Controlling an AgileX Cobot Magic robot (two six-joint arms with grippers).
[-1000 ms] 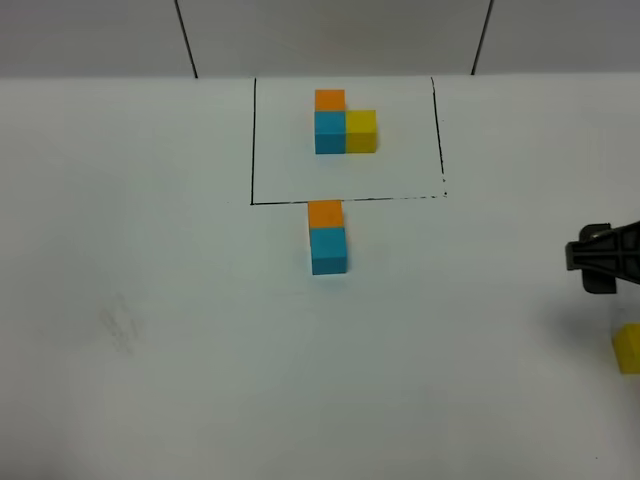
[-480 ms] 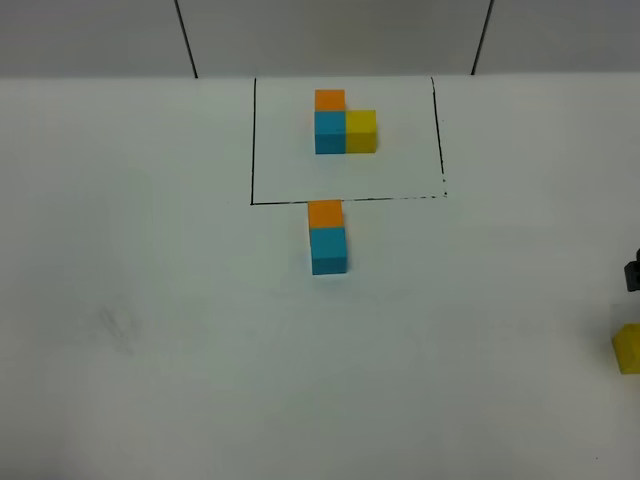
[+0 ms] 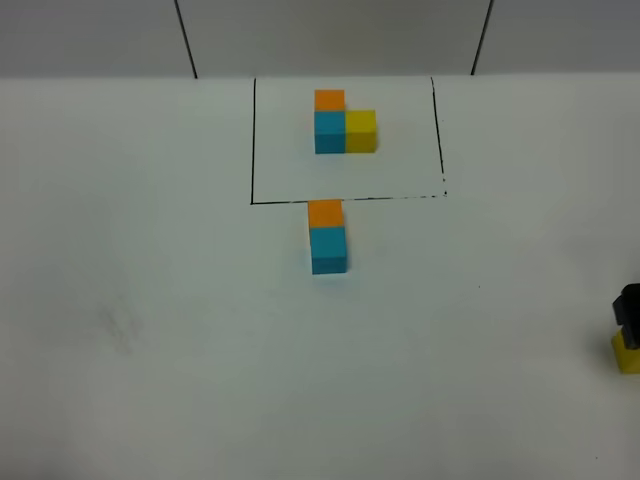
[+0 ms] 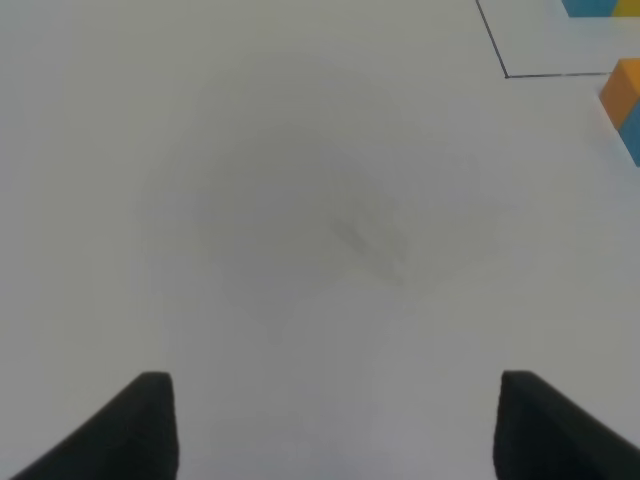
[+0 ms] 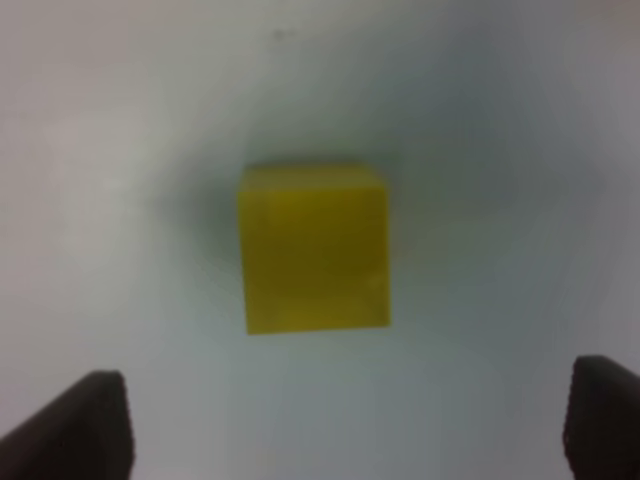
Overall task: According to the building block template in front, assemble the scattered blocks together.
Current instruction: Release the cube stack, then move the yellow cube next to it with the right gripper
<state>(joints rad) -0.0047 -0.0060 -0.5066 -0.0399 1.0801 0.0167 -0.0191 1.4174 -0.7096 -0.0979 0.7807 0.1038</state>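
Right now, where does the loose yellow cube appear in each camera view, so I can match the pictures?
Exterior high: the loose yellow cube sits at the far right edge, next to the right gripper.
Left wrist: not in it.
Right wrist: the cube is in the middle, ahead of the open fingers.
Shared landmark: the dark right gripper, seen in the exterior high and right wrist views.

The white table bears a black drawn rectangle with the building block template inside it. The orange cube sits at that rectangle's near line, and the blue cube touches its nearer side. The yellow cube lies well apart, right of the rectangle.
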